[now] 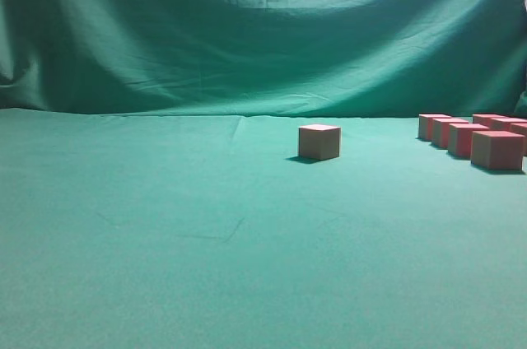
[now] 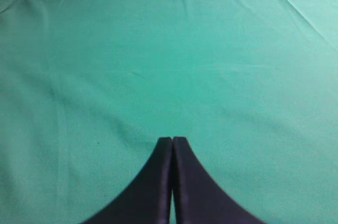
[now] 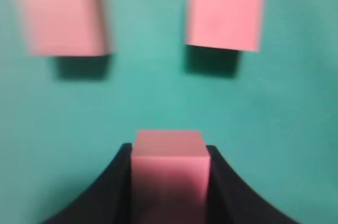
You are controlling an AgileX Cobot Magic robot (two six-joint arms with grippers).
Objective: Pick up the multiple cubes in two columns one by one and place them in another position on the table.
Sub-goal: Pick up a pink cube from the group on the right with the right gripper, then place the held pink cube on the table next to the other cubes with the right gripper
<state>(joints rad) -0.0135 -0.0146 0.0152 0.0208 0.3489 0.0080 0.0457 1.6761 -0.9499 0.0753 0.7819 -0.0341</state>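
A pink cube sits between the black fingers of my right gripper, and both fingers press against its sides. Two more cubes lie on the cloth beyond it, one blurred at upper left and one at upper right. In the exterior view one cube stands alone mid-table. Several cubes in two columns sit at the far right edge. Neither gripper shows in that view. My left gripper is shut and empty above bare green table.
The green cloth table stretches wide to the left and front of the lone cube. A wrinkled green backdrop hangs behind the table's far edge. The columns of cubes run off the right border of the exterior view.
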